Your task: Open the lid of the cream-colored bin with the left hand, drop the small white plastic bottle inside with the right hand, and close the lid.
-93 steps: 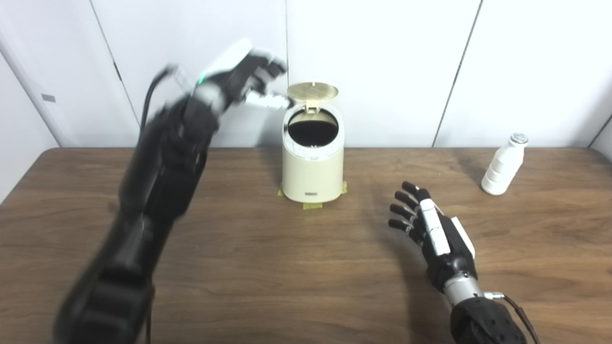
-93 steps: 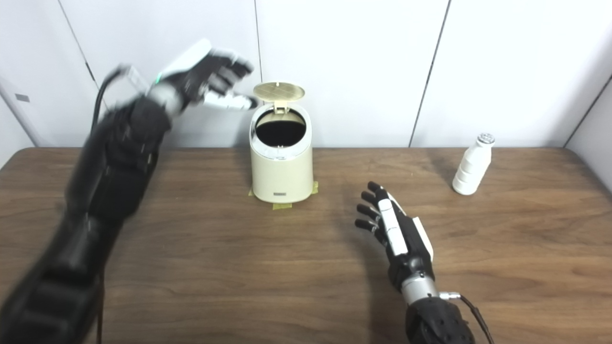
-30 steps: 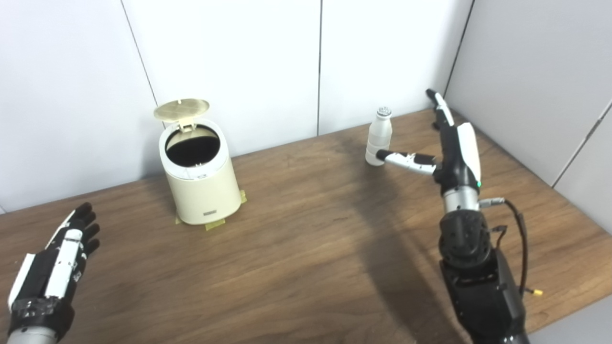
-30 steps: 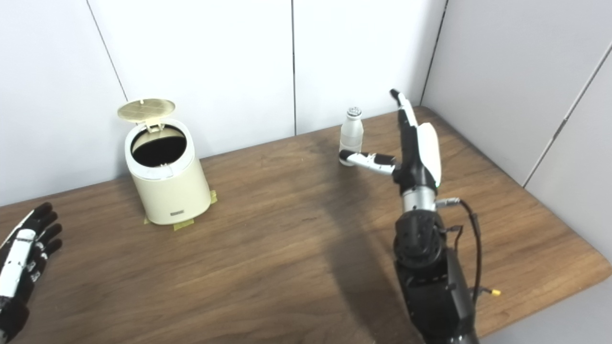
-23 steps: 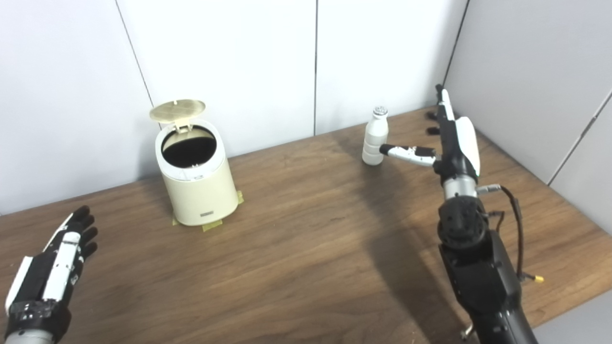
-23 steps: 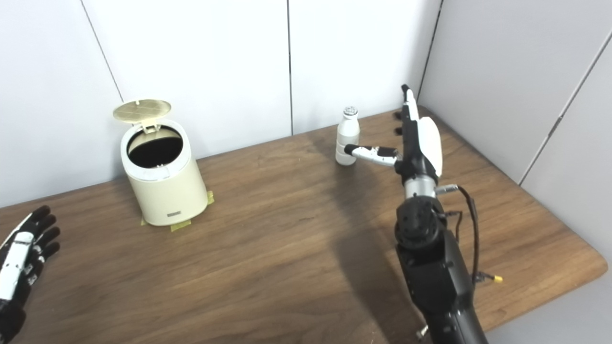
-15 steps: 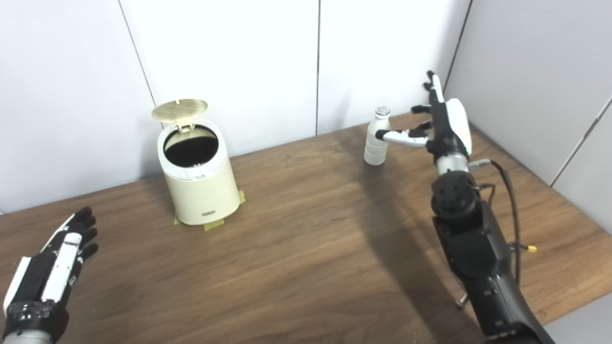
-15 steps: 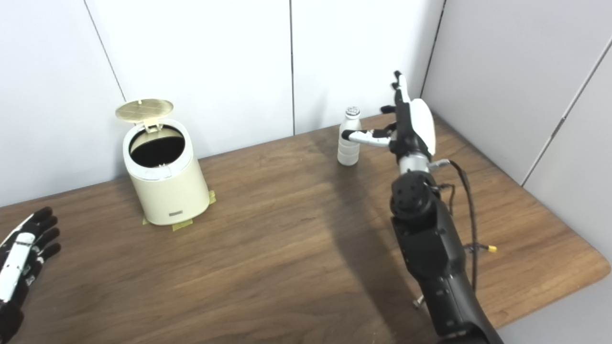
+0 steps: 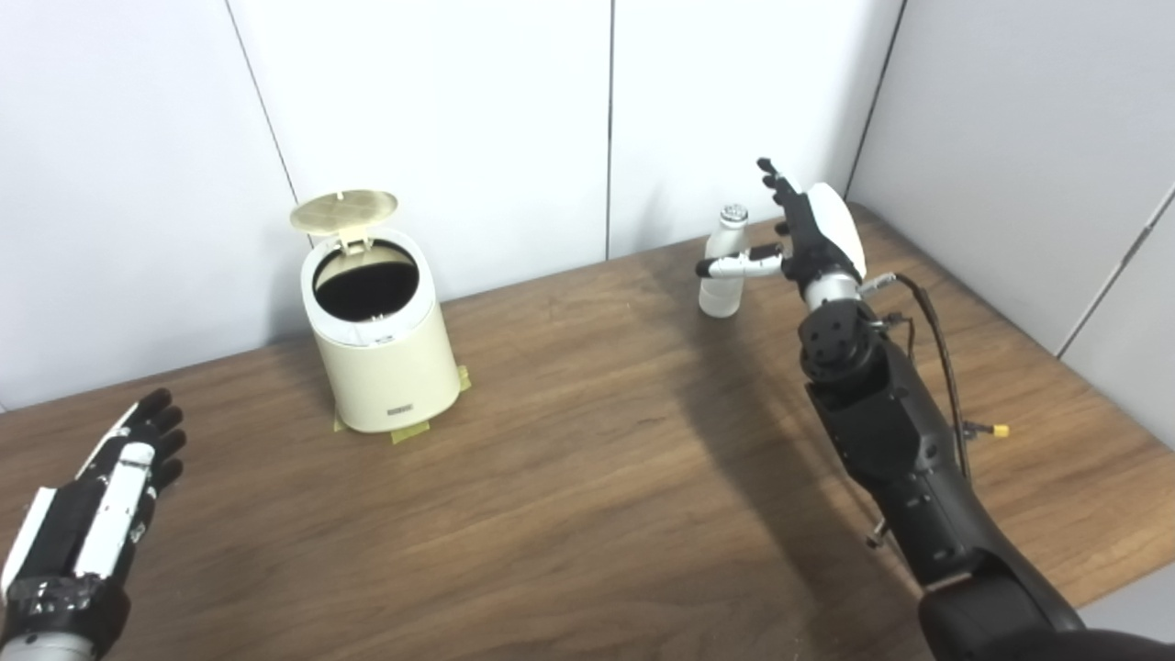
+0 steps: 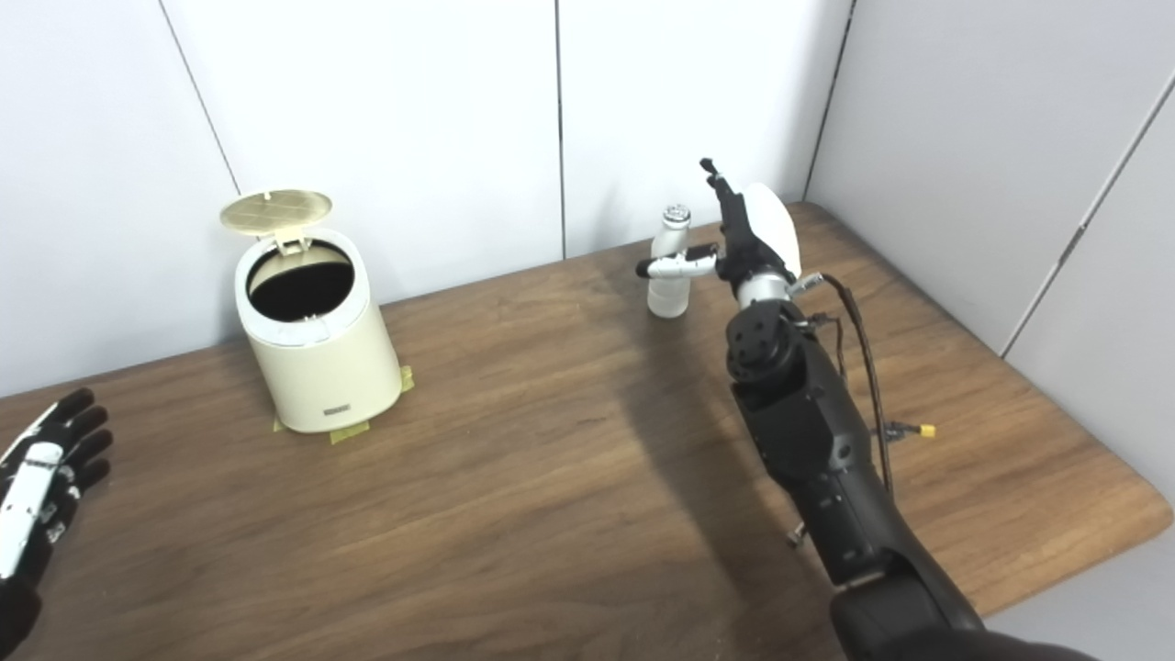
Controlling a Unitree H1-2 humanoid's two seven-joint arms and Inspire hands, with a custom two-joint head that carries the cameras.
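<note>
Left eye view. Left hand (image 9: 87,519) low at the near left corner, forearm cut off by the bottom edge, fingers straight and spread, holding nothing. Right hand (image 9: 808,240) up at the far right, back shell toward the camera, fingers apart, thumb (image 9: 734,267) reaching across the front of the small white plastic bottle (image 9: 722,263); palm side hidden, so contact with the bottle impossible to confirm, but no closed grasp seen. Bottle upright on the table (image 9: 587,514), ribbed lower body, narrow neck, silvery cap, close to the back wall (image 9: 734,101) near the right rear corner. Cream-colored bin (image 9: 381,349) well apart from it at the left rear, rounded body on yellowish tape tabs, small label low on the front, too small to read. Lid (image 9: 344,210) tipped back on its hinge, mouth dark, inside not visible. Broad bare wood between bin and bottle.

Right eye view. Left hand (image 10: 41,491) mostly cropped by the left and bottom edges, fingers apart. Right hand (image 10: 745,235) just right of the bottle (image 10: 668,275), thumb crossing the bottle's middle and masking part of it. Bin (image 10: 312,340) open, lid (image 10: 275,209) raised toward the wall. Rounded right table corner and near right edge in sight, with a thin cable (image 10: 863,367) looping off the right forearm.
</note>
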